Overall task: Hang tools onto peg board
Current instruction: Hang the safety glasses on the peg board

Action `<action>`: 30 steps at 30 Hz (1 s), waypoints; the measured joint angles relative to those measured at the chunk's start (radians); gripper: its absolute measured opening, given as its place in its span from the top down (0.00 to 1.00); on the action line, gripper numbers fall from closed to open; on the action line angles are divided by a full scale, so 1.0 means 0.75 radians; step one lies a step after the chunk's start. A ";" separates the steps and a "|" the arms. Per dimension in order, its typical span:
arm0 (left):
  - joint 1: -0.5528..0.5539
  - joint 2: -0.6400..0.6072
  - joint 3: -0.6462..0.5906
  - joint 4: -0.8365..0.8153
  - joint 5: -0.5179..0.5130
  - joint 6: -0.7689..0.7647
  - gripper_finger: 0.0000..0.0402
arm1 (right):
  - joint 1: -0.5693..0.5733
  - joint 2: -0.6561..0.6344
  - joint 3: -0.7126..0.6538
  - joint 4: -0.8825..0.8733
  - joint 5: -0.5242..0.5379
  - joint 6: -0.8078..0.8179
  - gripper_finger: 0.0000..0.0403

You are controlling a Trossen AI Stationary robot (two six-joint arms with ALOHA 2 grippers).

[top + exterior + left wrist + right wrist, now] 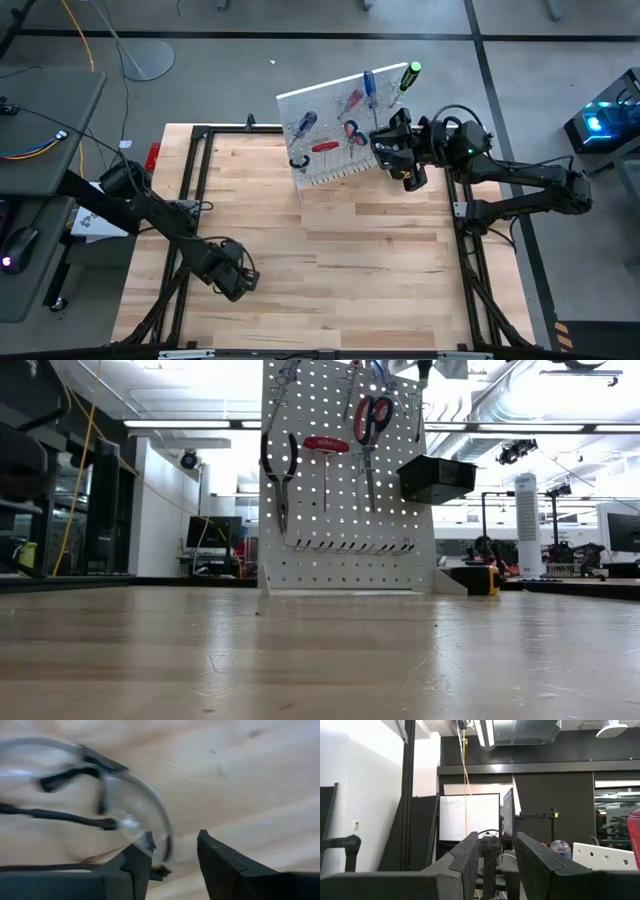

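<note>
The white peg board (335, 100) stands at the table's far edge. Dark-handled pliers (280, 465), a red-handled screwdriver (325, 446), red scissors (372, 418) and blue (369, 85) and green (408, 75) screwdrivers hang on it. My left gripper (237, 278) is low over the table's near left, open and pointing down. Clear safety glasses (115, 800) with black temples lie on the wood beneath it. My right gripper (392, 150) hovers open beside the board's right end, with nothing between its fingers (470, 855). My left gripper comes at the glasses from above, pointing down. One end of the clear lens (164, 845) lies between its open fingers, close to one fingertip (145, 845). Whether that finger touches the lens I cannot tell. The glasses rest on the table.
A black bin (435, 478) is fixed to the board's right side. A yellow tape measure (483, 578) sits on the table next to the board. A black metal frame (195, 190) runs along the table's edges. Bare wood (360, 260) spreads between the arms.
</note>
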 joint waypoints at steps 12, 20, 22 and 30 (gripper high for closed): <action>0.009 -0.032 0.054 0.200 -0.133 0.249 0.99 | 0.000 -0.084 -0.001 0.051 -0.001 0.155 0.71; 0.082 -0.186 0.193 0.253 -0.439 0.968 1.00 | 0.049 -0.193 -0.001 -0.016 -0.028 0.265 0.71; 0.141 -0.217 0.219 0.246 -0.435 1.153 1.00 | 0.086 -0.220 0.000 -0.121 -0.028 0.265 0.71; 0.392 -0.254 0.369 0.245 -0.358 1.959 1.00 | 0.285 -0.261 0.000 -0.717 0.048 0.266 0.71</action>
